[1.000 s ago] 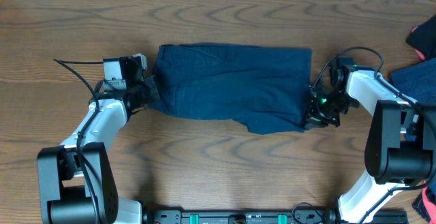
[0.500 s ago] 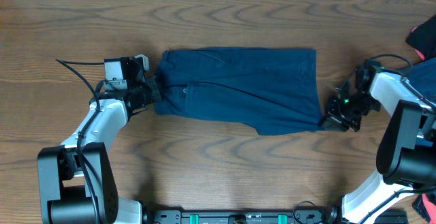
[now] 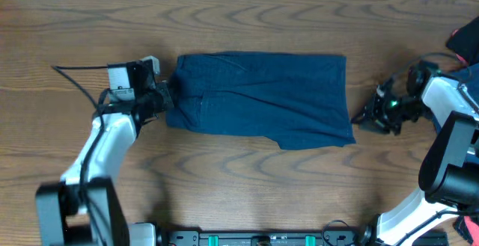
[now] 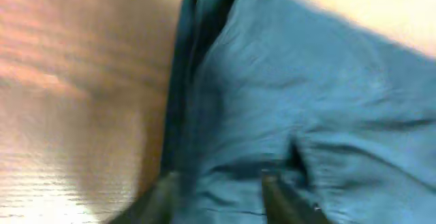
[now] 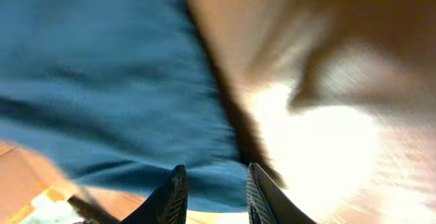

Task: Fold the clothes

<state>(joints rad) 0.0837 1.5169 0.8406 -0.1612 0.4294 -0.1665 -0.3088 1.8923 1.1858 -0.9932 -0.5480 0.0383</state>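
Observation:
The clothes (image 3: 262, 96) are dark navy shorts lying flat as a wide rectangle across the middle of the table, with one lower corner jutting out at the front right. My left gripper (image 3: 166, 96) sits at their left edge. In the left wrist view its fingers (image 4: 279, 197) stand apart, open, with the cloth (image 4: 286, 94) lying between and beyond them. My right gripper (image 3: 367, 119) is a short way off the right edge, not touching. In the right wrist view it (image 5: 214, 197) is open and empty, with the cloth (image 5: 102, 67) past its tips.
More garments, red (image 3: 468, 37) and dark blue (image 3: 456, 81), lie at the table's right edge behind my right arm. A black cable (image 3: 75, 68) trails left from my left wrist. A dark rail (image 3: 262, 238) runs along the front edge.
The shorts were pulled out flatter and a little to the right. My right gripper let go and drew away to the right. My left gripper opened at the left edge.

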